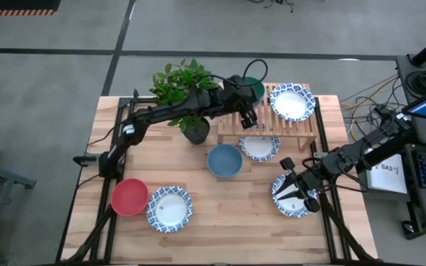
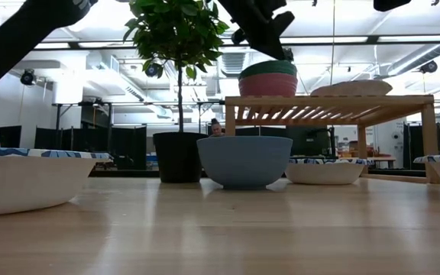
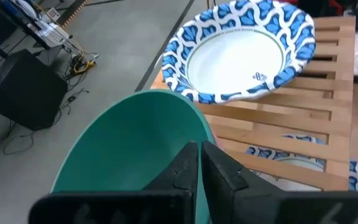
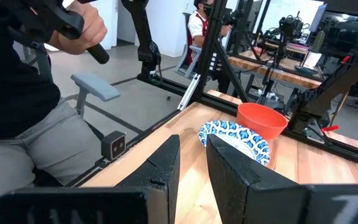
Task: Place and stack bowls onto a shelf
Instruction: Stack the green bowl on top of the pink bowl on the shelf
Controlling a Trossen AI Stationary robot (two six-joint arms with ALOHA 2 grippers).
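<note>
My left gripper (image 1: 250,111) reaches over the left end of the slatted wooden shelf (image 1: 294,127) and is shut on the dark green bowl (image 3: 135,149). That bowl sits nested in the pink bowl (image 2: 269,84) on the shelf top. A white bowl with a blue-patterned rim (image 1: 292,101) rests on the shelf's right end. My right gripper (image 1: 297,191) is nearly shut above another patterned bowl (image 1: 293,201) on the table at the near right. It does not touch that bowl. My left gripper pinches the green bowl's rim (image 3: 199,127) on its front side. One finger (image 3: 182,168) is inside the bowl and one finger (image 3: 225,171) is outside. The fingers come slanting down from above. The bowl sits upright in the pink bowl on the shelf.
A potted plant (image 1: 187,92) stands just left of the shelf, under my left arm. A blue bowl (image 1: 225,160) and a patterned bowl (image 1: 259,147) sit in front of the shelf. A red bowl (image 1: 129,196) and a patterned bowl (image 1: 170,208) sit near left. A seated person (image 4: 23,106) is beyond the table.
</note>
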